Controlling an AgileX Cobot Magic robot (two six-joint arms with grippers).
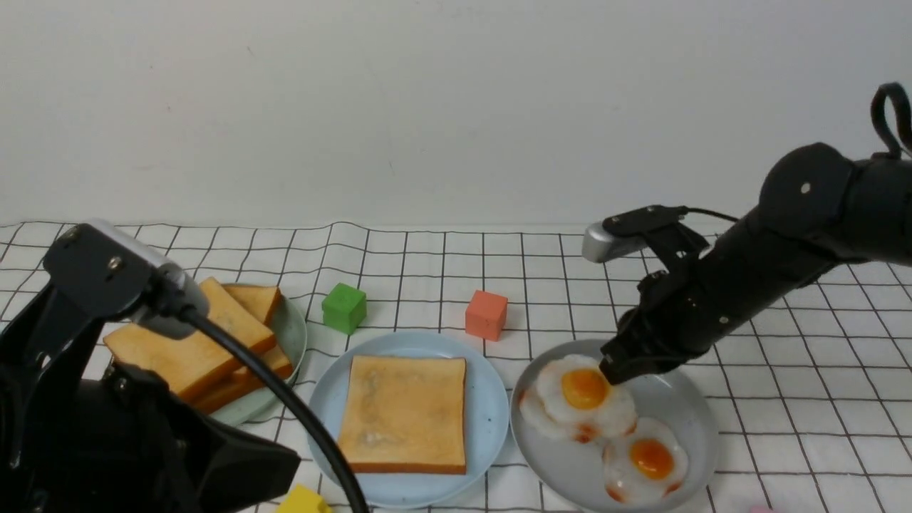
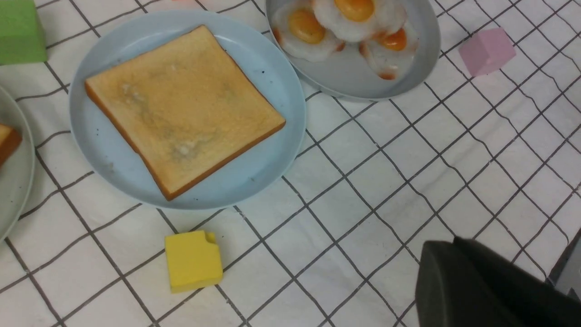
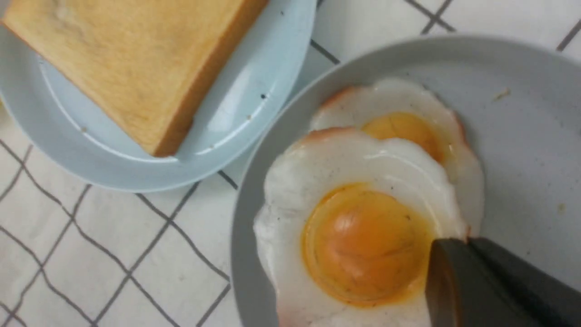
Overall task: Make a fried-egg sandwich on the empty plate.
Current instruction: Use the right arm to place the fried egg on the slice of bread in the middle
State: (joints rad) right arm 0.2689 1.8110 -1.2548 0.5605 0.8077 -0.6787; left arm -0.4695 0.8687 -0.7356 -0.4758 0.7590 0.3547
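A toast slice (image 1: 405, 413) lies on the light-blue plate (image 1: 488, 420); the right end effector (image 1: 614, 376) pinches a fried egg (image 1: 581, 392) near the grey plate's (image 1: 695, 427) far edge.

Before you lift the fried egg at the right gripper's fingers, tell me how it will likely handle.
The egg looks thin and may be light. Its glossy surface could be slippery. Overlapping another egg, it might drag that along.

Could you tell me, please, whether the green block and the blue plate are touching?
Apart: the front view shows a strip of checked cloth between the green block and the rim of the blue plate.
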